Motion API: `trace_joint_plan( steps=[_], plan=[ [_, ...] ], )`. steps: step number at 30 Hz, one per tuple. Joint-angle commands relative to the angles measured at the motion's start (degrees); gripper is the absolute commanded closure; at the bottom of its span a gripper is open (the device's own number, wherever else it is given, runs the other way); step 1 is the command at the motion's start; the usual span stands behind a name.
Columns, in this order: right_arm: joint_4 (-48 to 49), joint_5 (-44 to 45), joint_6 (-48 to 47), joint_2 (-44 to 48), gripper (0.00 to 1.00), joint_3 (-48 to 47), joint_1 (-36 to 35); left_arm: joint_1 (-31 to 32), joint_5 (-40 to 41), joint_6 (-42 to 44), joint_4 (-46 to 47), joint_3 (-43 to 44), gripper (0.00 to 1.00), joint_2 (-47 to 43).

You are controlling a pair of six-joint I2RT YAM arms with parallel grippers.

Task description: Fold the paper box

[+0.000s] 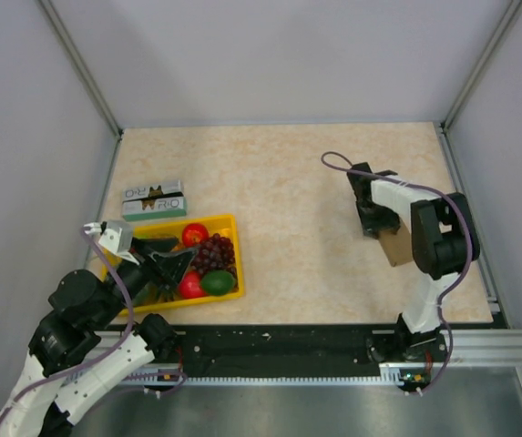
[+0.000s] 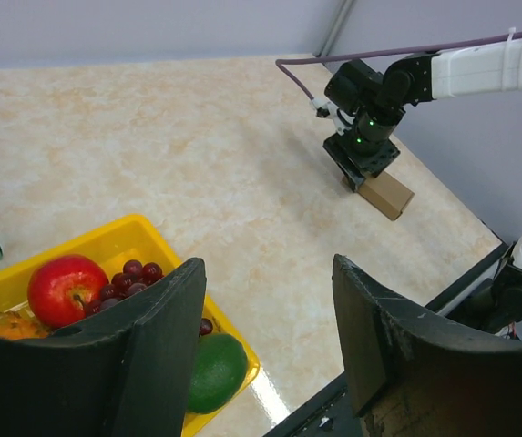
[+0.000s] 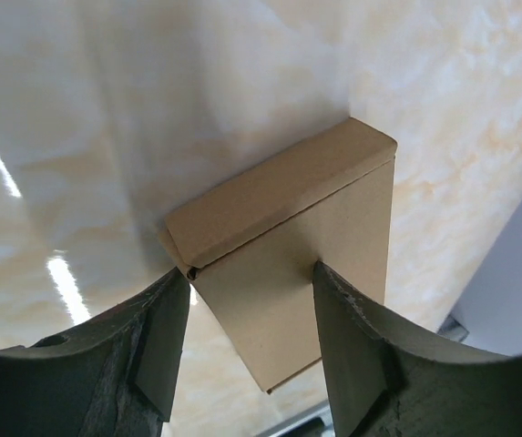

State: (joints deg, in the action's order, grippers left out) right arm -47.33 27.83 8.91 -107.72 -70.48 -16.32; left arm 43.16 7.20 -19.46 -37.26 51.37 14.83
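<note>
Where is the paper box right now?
In the top view, the paper box lies on the right side of the table, just beneath the right end effector.

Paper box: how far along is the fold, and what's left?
Done: the paper box looks fully folded, a closed block with its lid flap down. In hand: the right gripper sits over it, fingers spread, box face showing between them. The left gripper hangs open above the yellow tray. Left: probably just backing off; no loose flaps show.
</note>
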Motion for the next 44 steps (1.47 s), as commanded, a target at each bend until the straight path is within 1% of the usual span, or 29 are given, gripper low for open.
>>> trace_joint_plan(
  steps=[1, 4, 6, 8, 11, 16, 19, 21, 23, 24, 25, 26, 28, 30, 31, 32, 33, 34, 35, 36, 37, 39, 40, 41, 42, 43, 44],
  plan=[
    [-5.5, -4.4, -0.9, 0.8, 0.45, 8.1, 7.7, -0.2, -1.1, 2.1, 3.2, 2.2, 0.38, 1.7],
    [-5.3, -5.2, -2.0, 3.7, 0.45, 8.3, 12.4, -0.2, -2.5, 2.2, 4.1, 2.1, 0.38, 2.7],
    [-5.1, -4.2, -2.6, 4.8, 0.45, 8.5, 14.0, -0.1, -3.4, 2.2, 4.3, 2.5, 0.38, 3.6],
    [-4.1, -4.3, -2.9, 4.5, 0.45, 9.0, 16.1, -0.1, -3.8, 2.4, 4.4, 2.9, 0.38, 4.2],
    [-3.1, -2.9, -3.2, 2.6, 0.45, 9.2, 21.4, -0.2, -4.4, 3.1, 4.1, 3.9, 0.38, 5.3],
    [-2.1, -0.8, -3.9, 3.6, 0.45, 9.0, 24.2, -0.1, -6.1, 4.5, 3.0, 6.2, 0.38, 6.3],
    [-1.7, -1.8, -3.9, 4.7, 0.45, 9.0, 27.3, -0.2, -6.9, 4.7, 2.3, 7.3, 0.38, 7.4],
    [-1.9, -1.3, -3.8, 5.5, 0.45, 8.4, 27.3, -0.2, -7.1, 4.6, 2.5, 7.6, 0.39, 7.8],
    [-2.1, 1.8, -3.4, 7.6, 0.43, 7.7, 25.9, -0.2, -9.0, 4.4, 2.7, 7.3, 0.39, 7.8],
    [-2.6, 3.0, -2.8, 9.3, 0.41, 7.4, 23.8, -0.2, -9.1, 4.3, 3.0, 7.2, 0.39, 7.8],
    [-2.9, 5.6, -2.7, 10.9, 0.37, 7.0, 22.4, -0.1, -9.3, 4.3, 3.1, 7.0, 0.39, 7.8],
    [-3.8, 6.1, -1.7, 15.0, 0.35, 5.4, 21.2, -0.1, -9.3, 4.2, 3.2, 6.5, 0.39, 7.9],
    [-7.5, 7.5, -0.7, 18.6, 0.31, 3.3, 16.7, -0.1, -9.2, 3.8, 4.0, 6.0, 0.39, 7.8],
    [-11.7, 7.3, 2.6, 23.2, 0.29, -1.1, 11.3, -0.1, -8.3, 3.2, 4.1, 5.4, 0.38, 7.8],
    [-13.6, 5.6, 3.6, 24.9, 0.24, -3.2, 5.2, -0.2, -7.7, 2.9, 4.2, 5.1, 0.37, 7.8],
    [-13.8, 3.4, 5.1, 26.7, 0.23, -3.9, 1.4, -0.2, -7.7, 2.6, 4.5, 4.6, 0.37, 7.8],
    [-13.4, 1.3, 5.9, 30.6, 0.22, -4.1, -1.6, -0.2, -5.9, 2.0, 4.6, 4.5, 0.36, 7.9],
    [-11.0, -4.1, 6.3, 32.8, 0.19, -3.7, -6.4, -0.1, -5.6, 1.6, 4.5, 4.5, 0.36, 8.2],
    [-9.3, -6.7, 6.8, 35.0, 0.17, -2.7, -8.1, -0.2, -5.3, 1.2, 4.3, 4.3, 0.36, 8.5],
    [-7.2, -9.3, 7.5, 37.7, 0.15, -1.4, -9.1, -0.1, -4.2, 0.4, 4.2, 4.1, 0.36, 8.5],
    [-3.6, -13.8, 8.6, 42.8, 0.13, 1.5, -9.9, -0.2, -3.8, 0.0, 3.9, 3.8, 0.36, 8.5],
    [1.3, -19.9, 9.1, 49.9, 0.1, 5.8, -10.1, -0.2, -2.2, -1.5, 3.7, 2.2, 0.36, 7.9],
    [3.2, -23.9, 9.0, 57.4, 0.01, 7.8, -10.1, -0.2, -0.9, -2.2, 3.8, 1.6, 0.36, 7.7],
    [6.8, -25.4, 9.5, 60.8, 0.01, 11.7, -10.1, -0.2, -0.4, -2.9, 3.9, 0.4, 0.36, 7.2],
    [7.2, -26.1, 9.8, 63.7, 0.01, 12.3, -10.1, -0.2, -0.2, -4.2, 4.1, -0.1, 0.36, 7.1],
    [7.3, -26.8, 10.0, 69.3, 0.01, 12.0, -10.1, -0.2, 0.7, -4.8, 4.3, -0.5, 0.36, 6.7],
    [9.1, -27.6, 9.7, 72.1, 0.01, 11.8, -10.2, -0.2, 1.0, -5.5, 4.7, -0.6, 0.36, 6.7]
  ],
)
